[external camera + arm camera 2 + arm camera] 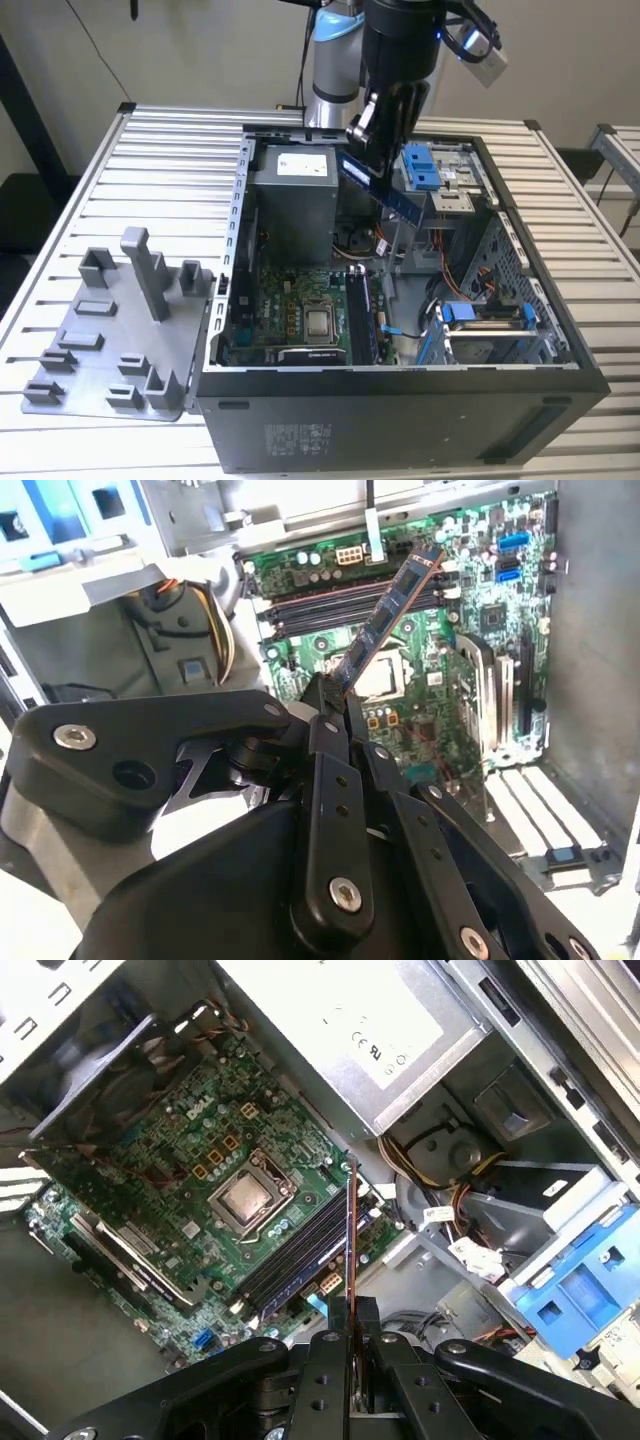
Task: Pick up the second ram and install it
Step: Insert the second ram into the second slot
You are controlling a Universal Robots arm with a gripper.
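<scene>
Gripper (366, 150) jaws clamp the second ram (395, 200), tilted, high above the memory slots (295, 1255); that tilt could jam an edge against the slot walls.

1. My arm (333, 62) stands almost upright at the far side in the exterior view.
2. My wrist (400, 40) is the thick black part, and it points downward.
3. My gripper (368, 148) hangs under the wrist and leans a little toward the exterior view's left.
4. My fingers (322, 730) are pressed together near the middle of the second ram (388, 192).
5. The stick goes out from them on a slant, down toward the exterior view's right.
6. In both wrist views my black finger links run together to the tips, and the stick comes out from between them.
</scene>
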